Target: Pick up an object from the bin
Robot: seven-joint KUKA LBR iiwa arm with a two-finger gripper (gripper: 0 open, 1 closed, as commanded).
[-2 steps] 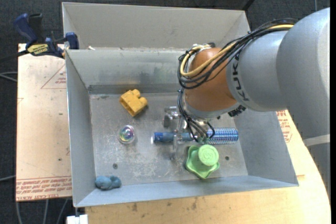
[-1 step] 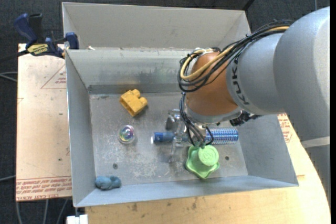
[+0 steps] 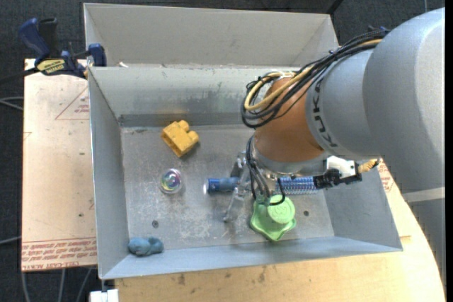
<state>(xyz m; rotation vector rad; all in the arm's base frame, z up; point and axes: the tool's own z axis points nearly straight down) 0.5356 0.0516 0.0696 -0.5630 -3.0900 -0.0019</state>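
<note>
My gripper (image 3: pixel 243 196) reaches down into the middle right of the bin, under the orange wrist cover. A small blue cylinder (image 3: pixel 221 185) lies on the floor right against its left side. Just to the lower right of the gripper, touching it or nearly so, sits a bright green lobed piece (image 3: pixel 273 220) near the front wall. Whether either thing is held I cannot tell. A blue ridged piece (image 3: pixel 296 184) shows to the right, partly hidden under the wrist.
A yellow block (image 3: pixel 180 136) lies at the back left of the floor. A shiny clear ball (image 3: pixel 170 182) rests left of centre. A blue-grey lump (image 3: pixel 145 245) sits in the front left corner. The arm covers the bin's right side.
</note>
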